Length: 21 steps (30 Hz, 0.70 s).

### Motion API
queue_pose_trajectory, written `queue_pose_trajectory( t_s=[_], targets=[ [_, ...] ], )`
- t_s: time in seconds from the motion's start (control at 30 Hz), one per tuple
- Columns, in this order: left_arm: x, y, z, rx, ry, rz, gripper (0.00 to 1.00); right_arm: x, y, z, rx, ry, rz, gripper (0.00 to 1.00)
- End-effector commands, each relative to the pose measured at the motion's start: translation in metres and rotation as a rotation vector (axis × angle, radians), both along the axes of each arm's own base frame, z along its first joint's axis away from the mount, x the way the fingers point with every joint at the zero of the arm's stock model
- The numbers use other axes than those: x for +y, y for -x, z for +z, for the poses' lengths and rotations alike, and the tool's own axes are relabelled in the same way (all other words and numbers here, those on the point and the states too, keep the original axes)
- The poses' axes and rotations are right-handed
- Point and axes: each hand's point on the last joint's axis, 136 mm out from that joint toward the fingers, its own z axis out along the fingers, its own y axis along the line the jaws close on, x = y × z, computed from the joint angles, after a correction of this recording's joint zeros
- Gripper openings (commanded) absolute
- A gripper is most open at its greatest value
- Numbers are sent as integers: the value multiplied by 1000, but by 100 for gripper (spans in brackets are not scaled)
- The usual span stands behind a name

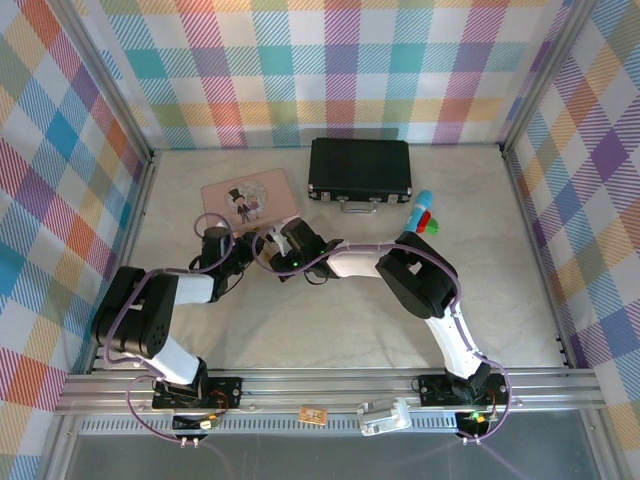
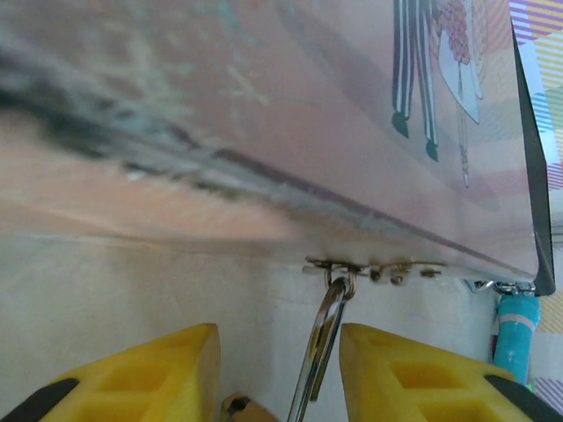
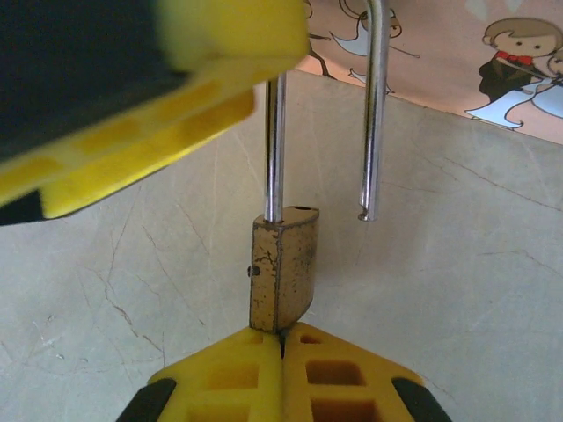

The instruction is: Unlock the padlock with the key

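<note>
From the overhead camera, I am watching the left arm (image 1: 185,290) and right arm (image 1: 415,280) converging on one spot at the near edge of the pink tin (image 1: 250,198), where I judge the lock is fastened. The tin's lid is lying shut, and so is the black case (image 1: 360,167) beside it, so I cannot say what either is holding.

On the left wrist camera, the left claw (image 2: 278,356) is standing spread around the silver shackle (image 2: 318,352), which is running up to the tin's hasp (image 2: 369,268). A gap is showing on one side, so it is bracketing the loop rather than pinching it, I judge to steady it.

On the right wrist camera, the right claw (image 3: 281,356) is pressing its pads together directly under the brass padlock (image 3: 281,272), touching its base, where I would expect the keyhole. The key is hidden; I am guessing it is sitting between those pads. One shackle leg is sitting in the body and the other is hanging free beside it, so the lock is looking released to me.
</note>
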Motion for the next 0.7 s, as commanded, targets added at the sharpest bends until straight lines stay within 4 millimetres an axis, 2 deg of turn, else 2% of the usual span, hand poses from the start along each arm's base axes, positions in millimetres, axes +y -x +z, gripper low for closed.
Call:
queue_pose_trajectory(
  t_s=[0.0, 0.17, 0.27, 0.4, 0.67],
  targets=[
    [-1, -13, 2, -32, -22, 7, 35, 1, 4, -7, 36, -14, 9, 2],
    [-5, -20, -5, -26, -17, -3, 25, 3, 3, -5, 43, -30, 9, 2],
    [-6, -23, -8, -23, -14, -7, 22, 2, 2, -4, 47, -33, 8, 2],
    [-8, -21, -10, -17, -8, -19, 11, 0, 0, -5, 57, -45, -2, 2],
    [-9, -15, -22, 9, 0, -20, 8, 2, -3, 4, 54, -69, 1, 3]
  ],
)
